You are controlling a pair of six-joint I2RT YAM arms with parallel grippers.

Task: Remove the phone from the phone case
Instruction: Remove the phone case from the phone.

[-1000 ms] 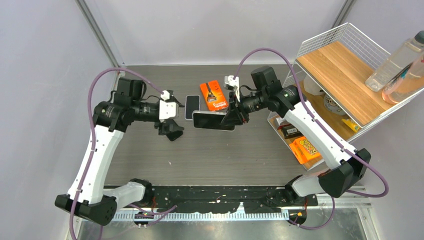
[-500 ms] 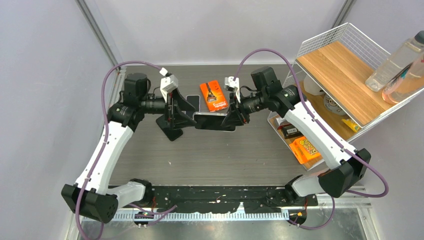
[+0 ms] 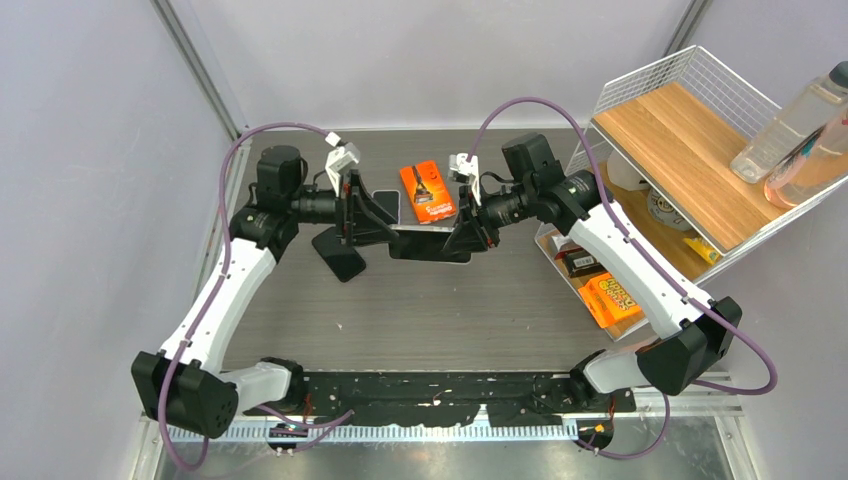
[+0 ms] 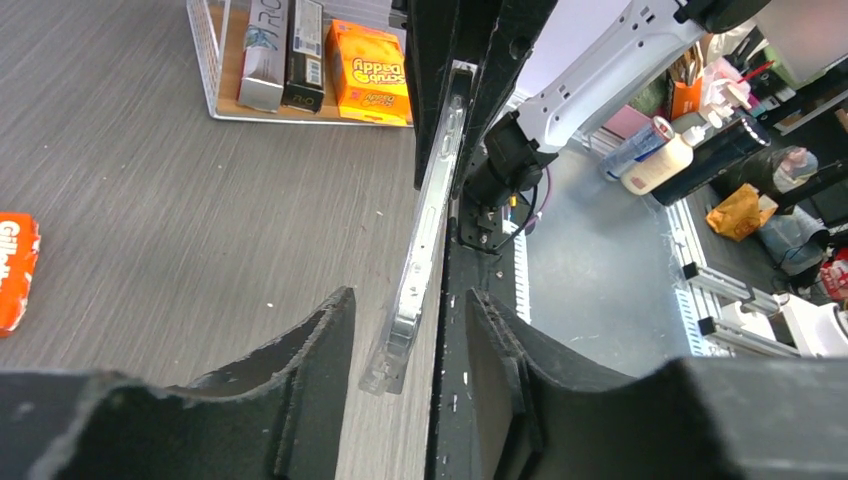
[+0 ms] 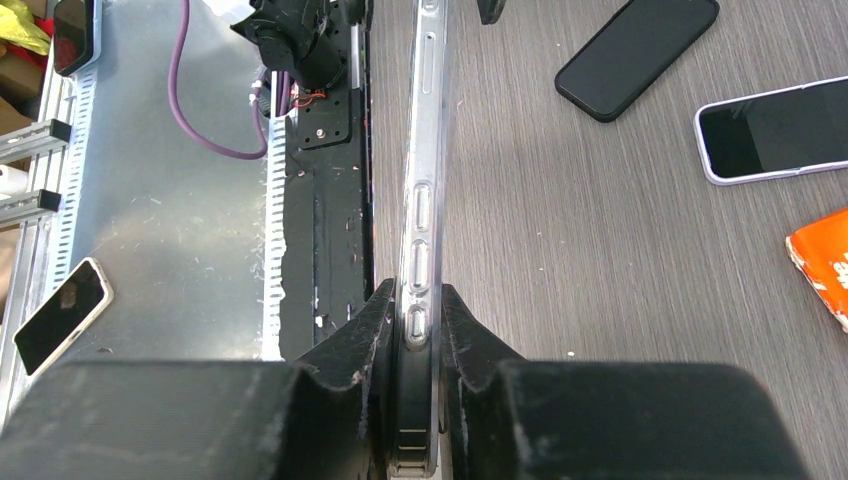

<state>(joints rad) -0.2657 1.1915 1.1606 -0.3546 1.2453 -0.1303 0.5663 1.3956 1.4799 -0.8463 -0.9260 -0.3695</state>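
Note:
The phone in its clear phone case (image 3: pixel 425 243) hangs edge-up above the table between both arms. My right gripper (image 3: pixel 468 235) is shut on its right end; in the right wrist view both fingers of the right gripper (image 5: pixel 415 295) press the cased phone's (image 5: pixel 424 150) faces beside the side buttons. My left gripper (image 3: pixel 375 225) straddles the left end. In the left wrist view the case's clear corner (image 4: pixel 400 350) sits between the left gripper's (image 4: pixel 408 300) fingers, a gap showing on each side, jaws open.
A black phone (image 3: pixel 340 255) and a pale-edged phone (image 3: pixel 385 208) lie on the table under my left gripper. An orange pack (image 3: pixel 427 190) lies behind. A wire shelf rack (image 3: pixel 690 130) with boxes, including an orange box (image 3: pixel 612 298), stands at the right.
My left arm swung right and turned, bringing its fingers around the phone's left end, and its jaws have narrowed. The right gripper and the phone have stayed put.

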